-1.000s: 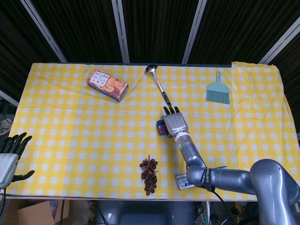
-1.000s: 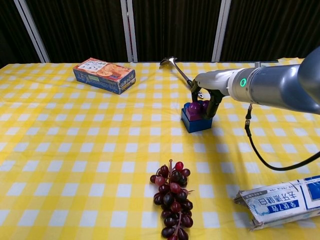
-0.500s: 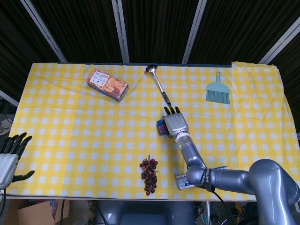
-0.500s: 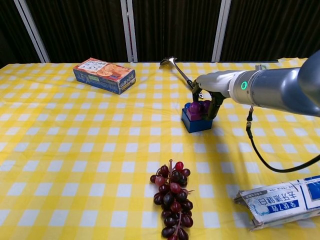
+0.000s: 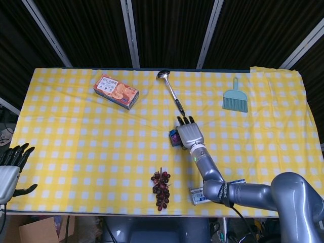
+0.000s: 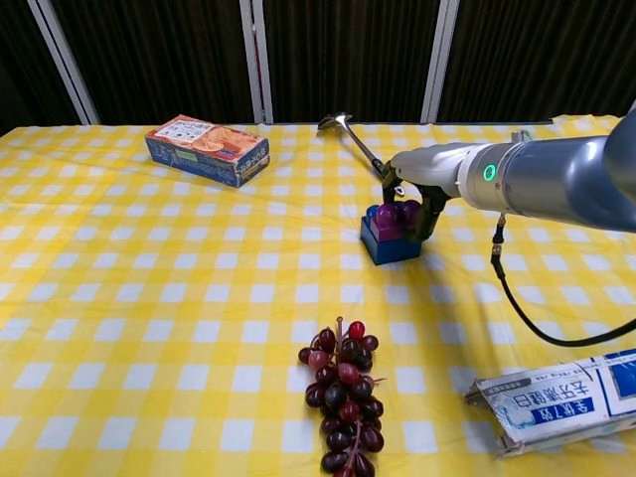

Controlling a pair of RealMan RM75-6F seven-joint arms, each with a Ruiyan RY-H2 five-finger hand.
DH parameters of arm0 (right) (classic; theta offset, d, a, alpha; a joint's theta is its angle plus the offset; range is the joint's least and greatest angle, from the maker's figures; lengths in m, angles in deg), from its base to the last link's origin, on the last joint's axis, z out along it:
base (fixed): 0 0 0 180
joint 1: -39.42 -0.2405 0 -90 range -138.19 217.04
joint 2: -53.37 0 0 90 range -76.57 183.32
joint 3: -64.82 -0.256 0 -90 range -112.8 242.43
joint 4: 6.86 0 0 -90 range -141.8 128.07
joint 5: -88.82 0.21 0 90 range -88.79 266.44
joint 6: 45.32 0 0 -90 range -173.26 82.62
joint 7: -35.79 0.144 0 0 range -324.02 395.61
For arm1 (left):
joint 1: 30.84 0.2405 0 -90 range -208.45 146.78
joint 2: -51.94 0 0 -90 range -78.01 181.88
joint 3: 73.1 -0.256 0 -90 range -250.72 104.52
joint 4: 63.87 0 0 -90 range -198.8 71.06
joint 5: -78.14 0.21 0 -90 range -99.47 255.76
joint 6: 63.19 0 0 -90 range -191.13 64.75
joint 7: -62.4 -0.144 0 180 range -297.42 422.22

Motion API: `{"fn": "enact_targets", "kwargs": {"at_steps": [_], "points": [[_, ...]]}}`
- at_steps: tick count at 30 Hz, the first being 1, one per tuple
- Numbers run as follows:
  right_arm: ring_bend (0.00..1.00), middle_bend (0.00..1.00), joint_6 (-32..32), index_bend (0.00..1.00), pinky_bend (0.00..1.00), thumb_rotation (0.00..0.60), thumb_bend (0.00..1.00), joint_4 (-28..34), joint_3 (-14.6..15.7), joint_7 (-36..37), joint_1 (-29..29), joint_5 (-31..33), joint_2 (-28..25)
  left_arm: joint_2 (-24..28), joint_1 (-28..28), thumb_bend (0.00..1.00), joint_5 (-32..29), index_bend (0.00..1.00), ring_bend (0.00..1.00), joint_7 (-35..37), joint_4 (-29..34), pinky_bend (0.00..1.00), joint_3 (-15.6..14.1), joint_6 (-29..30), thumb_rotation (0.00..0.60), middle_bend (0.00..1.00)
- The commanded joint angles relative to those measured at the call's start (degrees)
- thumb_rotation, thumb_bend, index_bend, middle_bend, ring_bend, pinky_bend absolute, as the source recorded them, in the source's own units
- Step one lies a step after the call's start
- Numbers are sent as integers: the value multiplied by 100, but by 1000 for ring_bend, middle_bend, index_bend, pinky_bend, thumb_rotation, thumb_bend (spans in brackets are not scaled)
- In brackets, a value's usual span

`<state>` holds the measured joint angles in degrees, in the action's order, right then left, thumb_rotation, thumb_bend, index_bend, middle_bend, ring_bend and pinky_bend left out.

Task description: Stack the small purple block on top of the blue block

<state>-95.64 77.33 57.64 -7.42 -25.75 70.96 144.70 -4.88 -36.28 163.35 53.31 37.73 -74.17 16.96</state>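
The small purple block [image 6: 391, 216] sits on top of the blue block [image 6: 390, 245] near the middle of the yellow checked table. My right hand [image 6: 412, 189] reaches over the pair from the right and pinches the purple block, thumb on its right side and fingers behind it. From above, that right hand [image 5: 188, 132] covers only the right edge of the stack; most of the purple block [image 5: 174, 135] and the blue block [image 5: 172, 142] shows at its left. My left hand [image 5: 10, 172] hangs off the table's near left corner, fingers spread, holding nothing.
A cracker box [image 6: 207, 149] lies far left, and a metal spoon [image 6: 353, 134] just behind the blocks. Dark grapes [image 6: 343, 393] lie in front of the stack. A printed packet [image 6: 556, 397] rests at the near right edge. A teal hand brush [image 5: 235, 97] lies far right.
My right hand has shifted very slightly to the right over the stack. The purple and blue blocks have stayed where they were. The left hand is still.
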Motion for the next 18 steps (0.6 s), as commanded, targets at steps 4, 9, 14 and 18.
{"fn": "enact_targets", "kwargs": {"at_steps": [4,9,14,18], "points": [[1,0,-7,264,0,600,440,126,-43,139,50,-114,-116,4,2,0,11,37,0,-7,9,42,-4,6,600,0],[1,0,-43,197,0,600,439,234,-74,277,107,-248,-194,0,2,0,12,37,0,-17,11,42,-6,4,600,0],[1,0,-88,197,0,600,440,359,-179,516,187,-469,-291,-11,-4,0,29,37,0,-68,23,42,-22,-13,600,0],[1,0,-161,197,0,600,440,513,-225,584,217,-545,-435,-15,-4,0,15,37,0,-68,20,42,-17,-15,600,0]]}}
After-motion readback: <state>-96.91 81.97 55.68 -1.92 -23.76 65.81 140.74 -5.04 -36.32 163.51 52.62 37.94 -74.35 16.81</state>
